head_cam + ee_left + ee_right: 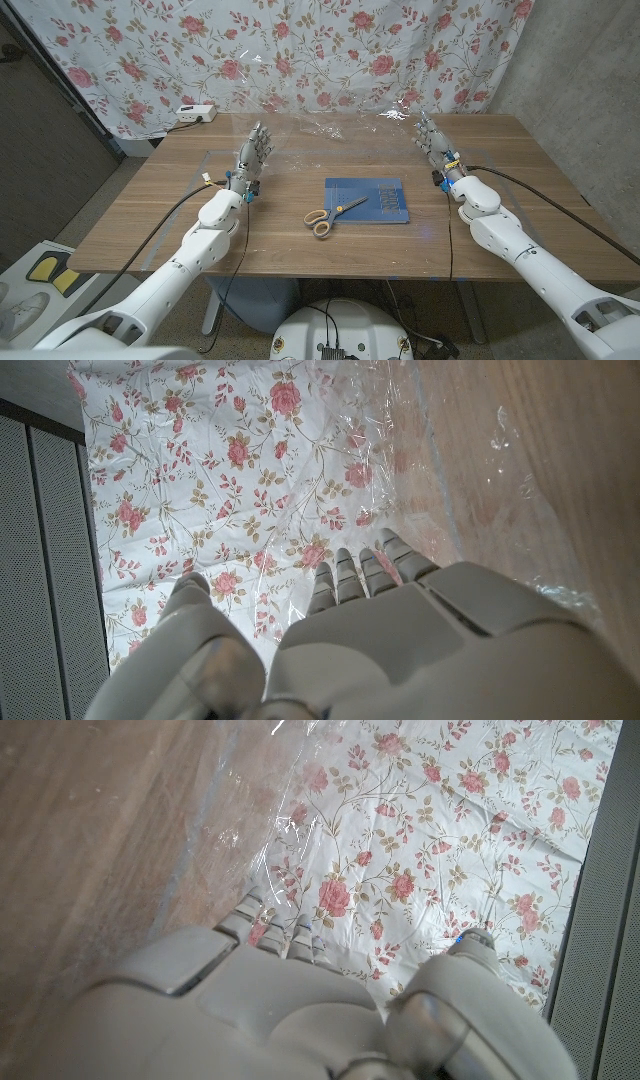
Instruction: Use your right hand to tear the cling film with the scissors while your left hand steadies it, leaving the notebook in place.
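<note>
Cling film (335,125) stretches across the far worktop (250,240) between my two hands, reaching from my left hand (252,158) over to my right hand (433,140). Both point level and forward with fingers (345,575) spread; whether my left already touches the film I cannot tell. Scissors (328,217) lie nearer me than either hand, untouched, with their blades on the blue notebook (368,199). I judge this the opening step: my right must draw back, lower and grasp the scissors' handles without nudging the notebook.
</note>
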